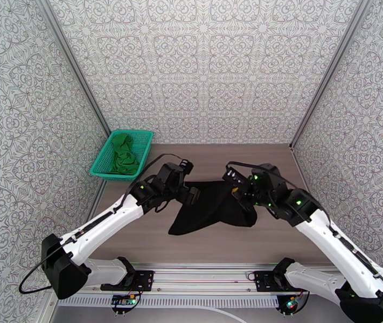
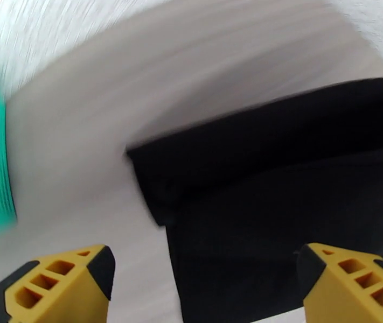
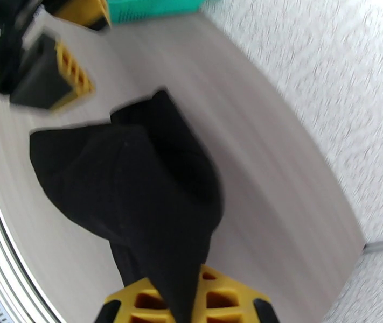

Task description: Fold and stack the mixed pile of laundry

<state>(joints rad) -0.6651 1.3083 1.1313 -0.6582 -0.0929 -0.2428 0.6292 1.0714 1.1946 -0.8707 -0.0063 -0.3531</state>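
**Laundry on the counter (image 1: 137,243), four entries.**

1. Black garment (image 1: 213,208). We list it rumpled and only partly spread, lying between the two sets of jaws. It touches the right jaws and sits just ahead of the left jaws.

2. Right jaws. We record them pinched tight on a bunched edge of the black garment. The cloth comes out from between the yellow pads (image 3: 229,297) and fans away in front of them onto the counter. We judge the hold is taken at the edge so that this side can be drawn taut or carried over into a fold.

3. Left jaws. We record them standing wide with nothing between the yellow fingers (image 2: 56,286). A squared corner of the black garment lies just ahead of and below the gap. We judge the wide stance suits a fresh grip on that corner, opposite the right-hand hold.

4. Green T-shirt (image 1: 122,154). We list it heaped inside the teal mesh basket (image 1: 137,137), beyond and to the left of the left jaws and well apart from both. We judge it is waiting its turn.

Progress: we see no finished fold and no stack begun.
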